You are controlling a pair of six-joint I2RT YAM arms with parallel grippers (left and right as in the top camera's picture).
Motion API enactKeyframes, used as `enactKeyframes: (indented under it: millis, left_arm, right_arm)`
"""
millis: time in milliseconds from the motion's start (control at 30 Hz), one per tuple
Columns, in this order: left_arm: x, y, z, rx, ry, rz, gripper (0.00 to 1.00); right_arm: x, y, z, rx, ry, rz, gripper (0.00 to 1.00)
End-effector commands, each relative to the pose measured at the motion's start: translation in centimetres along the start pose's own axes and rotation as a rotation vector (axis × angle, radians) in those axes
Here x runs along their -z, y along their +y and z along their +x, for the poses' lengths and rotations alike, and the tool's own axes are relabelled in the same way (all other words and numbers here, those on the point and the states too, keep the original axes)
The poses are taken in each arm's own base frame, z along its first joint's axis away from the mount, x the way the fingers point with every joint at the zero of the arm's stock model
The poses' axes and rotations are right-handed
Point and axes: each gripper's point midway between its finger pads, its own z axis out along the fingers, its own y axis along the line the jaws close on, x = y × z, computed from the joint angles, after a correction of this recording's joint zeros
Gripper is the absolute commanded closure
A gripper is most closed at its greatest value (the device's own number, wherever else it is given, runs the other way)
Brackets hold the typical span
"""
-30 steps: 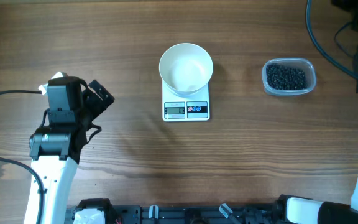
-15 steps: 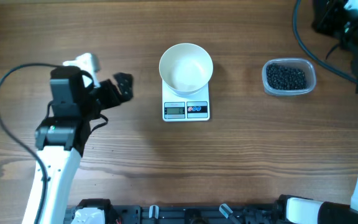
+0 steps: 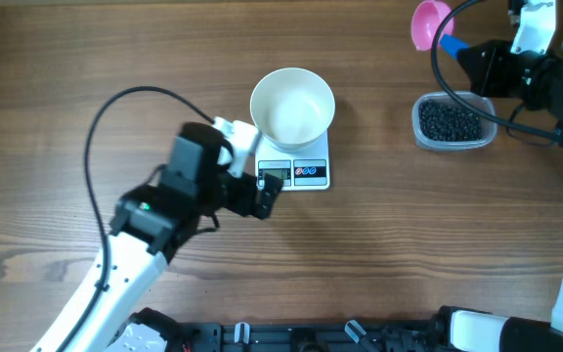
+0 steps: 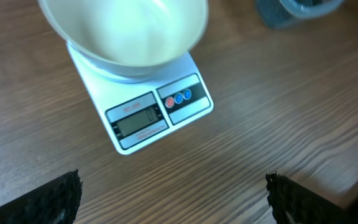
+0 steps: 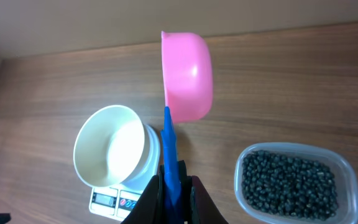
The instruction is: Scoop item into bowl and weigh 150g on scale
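The white bowl (image 3: 292, 106) stands empty on the small white scale (image 3: 306, 173). My left gripper (image 3: 259, 186) hovers open just off the scale's front left corner. In the left wrist view its fingertips (image 4: 39, 200) stand wide apart over bare wood, with the scale (image 4: 157, 115) and bowl (image 4: 126, 31) ahead. My right gripper (image 5: 171, 186) is shut on the blue handle (image 5: 169, 149) of a pink scoop (image 5: 188, 74). The scoop (image 3: 428, 24) is held empty, behind and to the left of the item (image 3: 450, 121), a heap of black beads.
The beads (image 5: 289, 183) lie in a clear plastic tub (image 3: 487, 110) to the right of the scale. Cables loop over the table at the left arm (image 3: 115, 108) and at the back right (image 3: 492, 68). The table's front edge carries black fixtures (image 3: 262, 337).
The left arm has swung right from the table's left side to the scale's front left corner. The right gripper has come into view at the back right, bringing the pink scoop.
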Motion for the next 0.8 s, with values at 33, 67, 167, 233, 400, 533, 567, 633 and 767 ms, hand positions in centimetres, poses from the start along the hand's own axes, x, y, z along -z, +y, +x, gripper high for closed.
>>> enactKeyframes:
  millis: [33, 67, 167, 233, 400, 533, 567, 633, 767]
  left_arm:
    - [0.8, 0.9, -0.1, -0.147, -0.009, -0.248, 0.00]
    - [0.8, 0.8, 0.5, -0.160, 0.011, -0.256, 0.00]
    - [0.9, 0.8, 2.1, -0.118, 0.070, -0.261, 0.00]
    - [0.9, 0.8, 2.2, -0.089, 0.069, -0.260, 0.00]
    - [0.8, 0.4, 0.7, -0.080, 0.007, -0.247, 0.00]
    - [0.9, 1.4, -0.2, -0.037, -0.022, -0.247, 0.00]
    - [1.0, 1.8, -0.4, -0.017, -0.024, -0.242, 0.00]
    - [1.4, 2.6, -1.0, 0.031, -0.033, -0.216, 0.00]
    - [1.7, 3.0, -1.3, -0.029, -0.024, -0.135, 0.00]
  right_arm:
    - [-0.1, 0.9, 0.5, 0.035, 0.022, -0.049, 0.96]
    - [-0.1, 0.9, 0.7, 0.032, 0.028, -0.050, 0.96]
    - [-0.1, 0.9, 1.0, 0.021, 0.041, -0.050, 0.96]
    - [-0.1, 0.9, 0.9, -0.020, 0.039, -0.047, 0.96]
    - [-0.1, 0.9, 0.9, -0.097, 0.040, -0.044, 0.96]
    - [-0.1, 0.9, 0.8, -0.102, 0.037, -0.044, 0.96]
    - [-0.1, 0.9, 0.8, -0.102, 0.037, -0.044, 0.96]
    - [-0.1, 0.9, 0.8, -0.102, 0.037, -0.044, 0.96]
    - [-0.1, 0.9, 0.8, -0.102, 0.037, -0.044, 0.96]
